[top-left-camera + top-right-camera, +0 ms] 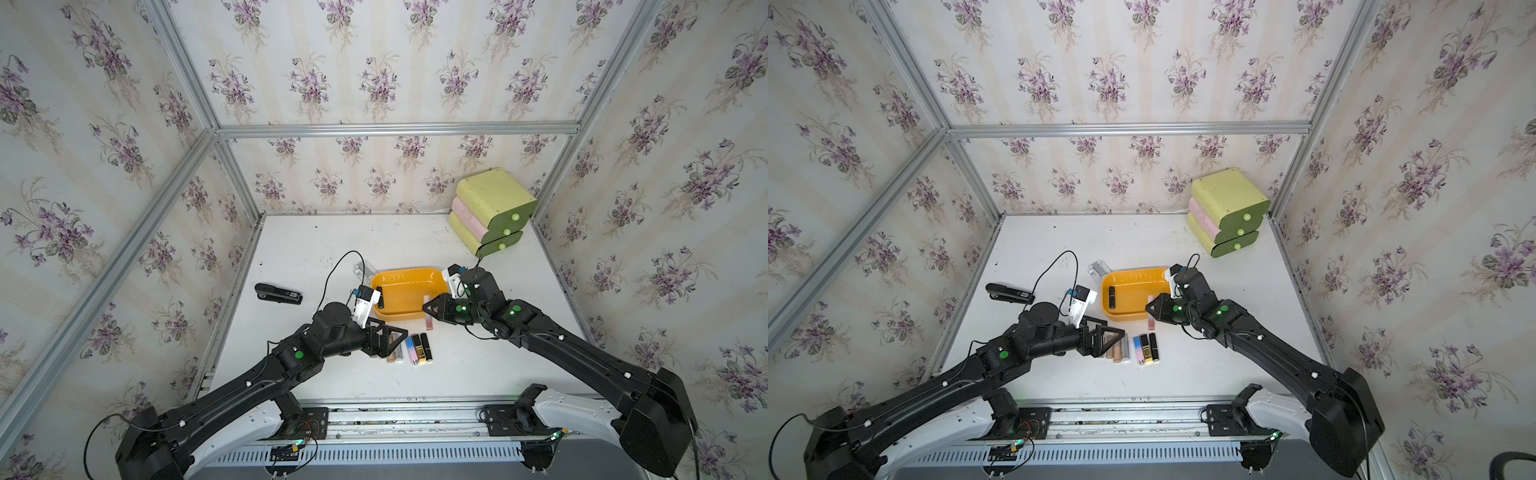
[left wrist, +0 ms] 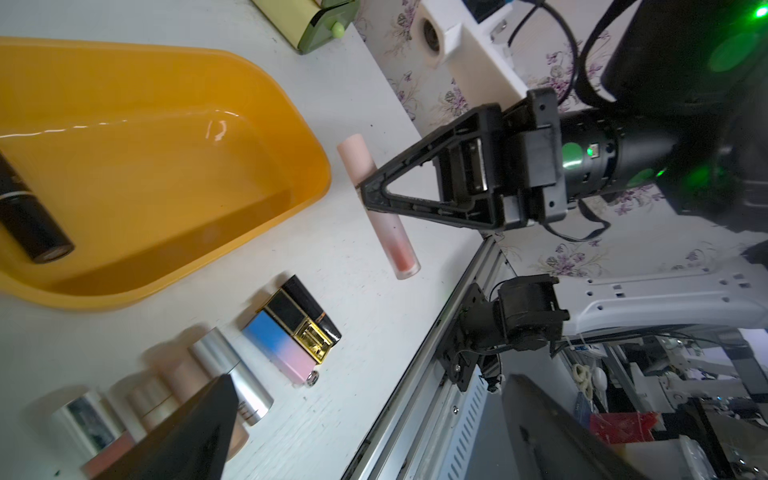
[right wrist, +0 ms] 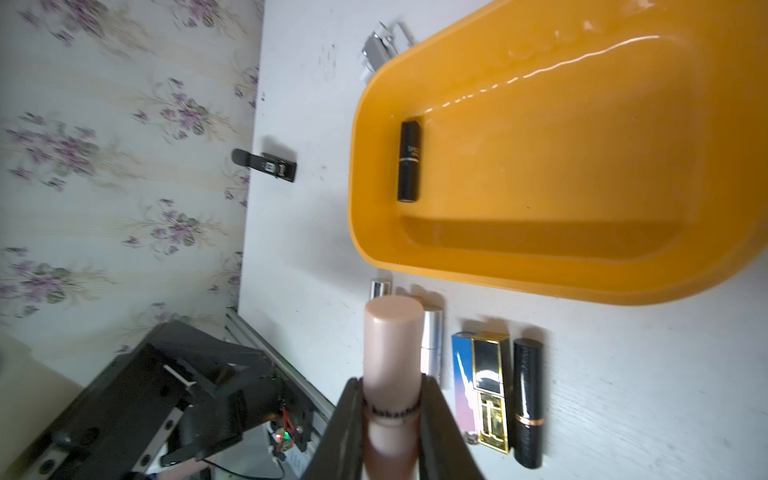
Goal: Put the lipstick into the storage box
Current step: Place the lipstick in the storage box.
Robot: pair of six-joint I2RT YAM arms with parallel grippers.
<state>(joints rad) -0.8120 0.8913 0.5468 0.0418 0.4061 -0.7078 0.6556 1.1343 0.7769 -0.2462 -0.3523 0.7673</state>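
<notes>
The orange-yellow storage box (image 1: 409, 272) (image 1: 1133, 272) (image 2: 166, 54) (image 3: 357, 208) sits mid-table with a black lipstick (image 1: 1111, 296) (image 3: 409, 162) (image 2: 29, 220) lying inside at its left end. My right gripper (image 1: 424, 308) (image 1: 1148, 308) (image 2: 365, 195) (image 3: 392, 399) is shut on a pale pink lipstick tube (image 1: 428, 322) (image 1: 1150, 322) (image 2: 395, 237) (image 3: 392, 332) at the box's front rim, towards its right end. My left gripper (image 1: 392, 334) (image 1: 1111, 334) (image 2: 365, 378) is open over the left end of a row of lipsticks (image 1: 417, 349) (image 1: 1145, 349) (image 2: 291, 332) (image 3: 490, 382) lying in front of the box.
A black stapler (image 1: 278, 293) (image 3: 266, 165) lies at the left. A stacked green-and-pink drawer unit (image 1: 490, 212) (image 1: 1225, 212) stands at the back right. A small clear case (image 1: 361, 268) (image 1: 1098, 268) touches the box's back left corner. The metal rail (image 1: 395, 405) borders the table's front.
</notes>
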